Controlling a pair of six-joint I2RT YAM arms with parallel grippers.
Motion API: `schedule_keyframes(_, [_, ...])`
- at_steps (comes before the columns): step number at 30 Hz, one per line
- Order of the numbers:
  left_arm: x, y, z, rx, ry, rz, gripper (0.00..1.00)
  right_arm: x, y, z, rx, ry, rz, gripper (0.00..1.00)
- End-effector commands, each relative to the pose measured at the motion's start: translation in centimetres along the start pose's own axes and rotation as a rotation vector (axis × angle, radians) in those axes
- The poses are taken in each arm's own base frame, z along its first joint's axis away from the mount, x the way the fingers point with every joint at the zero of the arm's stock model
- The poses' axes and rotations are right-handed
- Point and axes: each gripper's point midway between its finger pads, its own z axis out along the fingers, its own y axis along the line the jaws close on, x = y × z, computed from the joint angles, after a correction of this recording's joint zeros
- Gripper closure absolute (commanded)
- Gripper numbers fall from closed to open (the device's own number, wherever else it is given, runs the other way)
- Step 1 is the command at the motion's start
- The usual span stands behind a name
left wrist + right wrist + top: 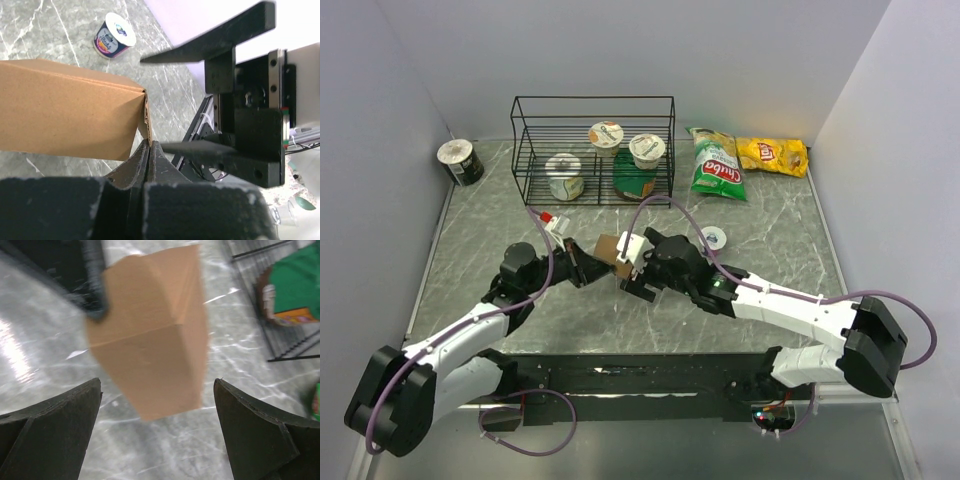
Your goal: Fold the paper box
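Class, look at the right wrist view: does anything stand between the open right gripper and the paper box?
Nothing visible does. The paper box lies straight ahead of the right gripper; the left gripper only pinches its edge.

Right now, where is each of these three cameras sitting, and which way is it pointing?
Top external: above and behind the arms, looking down at the table, wire rack, left arm and right arm.
Left wrist: on the left arm, facing along its left tool, shut on the paper box; right tool opposite.
Right wrist: on the right arm, facing the box between its own open fingers.
All three share the box.
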Motion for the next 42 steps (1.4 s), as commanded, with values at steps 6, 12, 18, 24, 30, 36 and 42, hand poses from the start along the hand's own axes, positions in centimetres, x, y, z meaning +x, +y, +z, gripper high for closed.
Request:
schedule_keyframes(6, [-1.9, -1.9, -0.5, 0.019, -0.045, 0.015, 0.99, -2.9, -1.0, 0.9, 0.058, -0.114, -0.039, 0.00])
schedule_keyframes(12, [-2.1, -2.1, -0.6, 0.017, -0.050, 0.006, 0.99, -3.2, -0.2, 1.2, 0.028, -0.136, -0.040, 0.00])
schedule_keyframes(18, [-2.3, -2.1, -0.6, 0.009, -0.053, 0.009, 0.99, -4.0, 0.5, 1.1, -0.017, -0.169, -0.037, 0.00])
schedule_keyframes(24, [-2.3, -2.2, -0.6, 0.009, -0.053, 0.005, 0.99, -3.2, 1.7, 1.4, -0.072, -0.146, -0.040, 0.00])
schedule_keyframes(30, [-2.5, -2.9, -0.7, 0.030, -0.047, -0.002, 0.99, -2.3, 1.4, 2.2, -0.045, -0.120, -0.043, 0.00])
schedule_keyframes(36, [-2.5, -3.6, -0.9, 0.052, -0.045, -0.018, 0.99, -2.6, 0.9, 2.7, -0.005, -0.141, -0.035, 0.00])
schedule_keyframes(42, [-2.3, -4.0, -1.0, 0.073, -0.032, -0.038, 0.99, -2.6, 0.1, 3.1, 0.043, -0.154, -0.046, 0.00])
